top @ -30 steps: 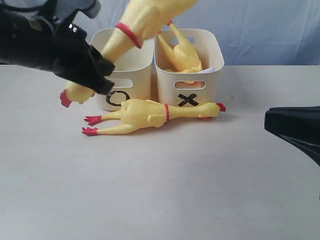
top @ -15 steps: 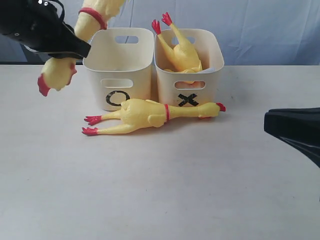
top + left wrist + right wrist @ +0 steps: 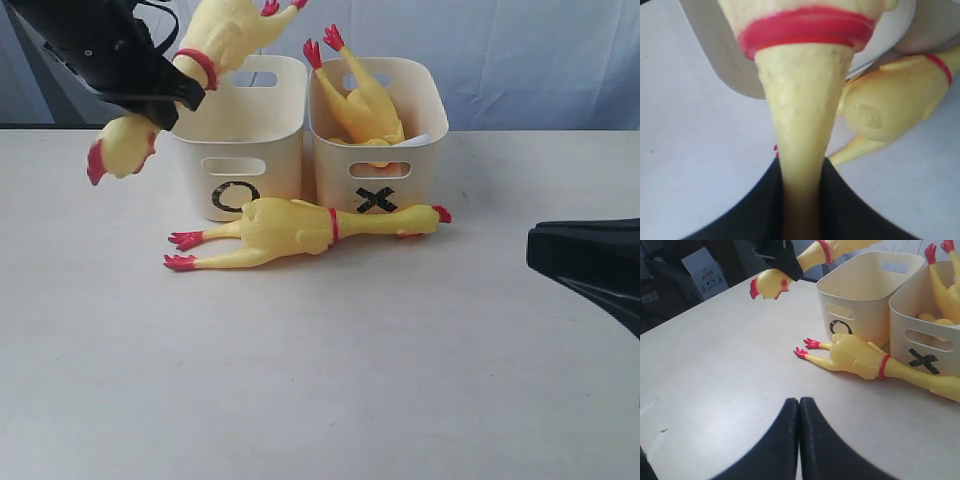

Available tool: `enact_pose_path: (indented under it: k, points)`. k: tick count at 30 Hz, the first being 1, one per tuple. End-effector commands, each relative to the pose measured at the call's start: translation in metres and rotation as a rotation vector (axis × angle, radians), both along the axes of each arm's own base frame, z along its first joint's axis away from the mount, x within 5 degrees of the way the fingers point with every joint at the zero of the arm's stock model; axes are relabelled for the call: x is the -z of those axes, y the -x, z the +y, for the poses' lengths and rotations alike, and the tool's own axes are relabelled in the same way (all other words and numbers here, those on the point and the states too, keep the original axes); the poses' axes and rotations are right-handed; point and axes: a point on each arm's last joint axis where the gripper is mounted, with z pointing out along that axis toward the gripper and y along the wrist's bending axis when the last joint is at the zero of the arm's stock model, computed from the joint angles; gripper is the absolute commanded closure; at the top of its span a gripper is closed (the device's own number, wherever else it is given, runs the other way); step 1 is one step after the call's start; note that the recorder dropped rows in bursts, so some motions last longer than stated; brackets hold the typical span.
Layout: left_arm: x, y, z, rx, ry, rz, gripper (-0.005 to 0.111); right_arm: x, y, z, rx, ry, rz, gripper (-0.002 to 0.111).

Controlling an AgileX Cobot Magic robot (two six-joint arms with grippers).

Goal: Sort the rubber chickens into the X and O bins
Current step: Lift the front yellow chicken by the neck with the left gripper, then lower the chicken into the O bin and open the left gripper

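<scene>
Fingers (image 3: 752, 212) of left gripper (image 3: 801, 200) clamped on the neck of held chicken (image 3: 228, 30), between head and red band (image 3: 200, 65). The neck looks squeezed, so probably soft, light, hollow rubber that flops and springs. Narrow neck judged the surest hold. Head hangs outside the fingers. Body slants up over O bin (image 3: 240, 125).

Farther out, second chicken (image 3: 290, 228) lies on table (image 3: 400, 380) just before both bins. Third chicken (image 3: 365, 105) sits feet-up in X bin (image 3: 420, 150).

Right gripper (image 3: 799, 412) is pressed closed, empty, well apart.

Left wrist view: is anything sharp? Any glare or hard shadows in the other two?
Left wrist view: held chicken runs down the middle of the frame, too close, soft; jaws are featureless black. Exterior view: even light, only a faint shadow under the lying chicken, no glare. Right wrist view: table sharp, jaws just dark shapes.
</scene>
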Motion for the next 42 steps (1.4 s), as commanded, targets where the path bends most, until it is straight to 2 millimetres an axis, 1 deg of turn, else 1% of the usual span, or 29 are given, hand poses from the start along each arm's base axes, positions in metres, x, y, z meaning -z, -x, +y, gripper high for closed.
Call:
enact_pose_path:
  k: [1,2,4,8,13,17,27,37,42]
  points:
    - [0.01,-0.009,0.002,-0.024,-0.021,0.077,0.107,0.002,0.001,0.0,-0.003,0.007,-0.001,0.108]
    - [0.012,-0.011,0.002,-0.035,-0.024,0.094,0.107,0.002,0.001,0.0,-0.003,0.007,-0.001,0.108]
    - [0.016,-0.017,0.012,-0.087,-0.049,0.134,0.107,0.002,0.001,0.0,-0.006,0.008,0.001,0.108]
    - [0.018,-0.018,0.017,-0.083,-0.074,0.14,0.107,0.002,0.001,0.0,-0.006,0.008,0.001,0.108]
    - [0.018,-0.018,0.018,-0.037,-0.094,0.134,0.107,0.002,0.001,0.0,-0.006,0.008,0.001,0.108]
    - [0.019,-0.019,0.02,-0.037,-0.122,0.126,0.107,0.002,0.001,0.0,-0.006,0.008,0.001,0.108]
    - [0.018,-0.021,0.019,-0.015,-0.125,0.097,0.107,0.002,0.001,0.0,-0.005,0.007,0.002,0.108]
    - [0.012,-0.032,0.015,-0.017,-0.096,0.069,0.107,0.002,0.001,0.0,-0.005,0.007,0.002,0.108]
    - [0.025,-0.035,0.014,-0.014,-0.109,0.12,0.107,0.002,0.001,0.0,-0.005,0.007,0.002,0.108]
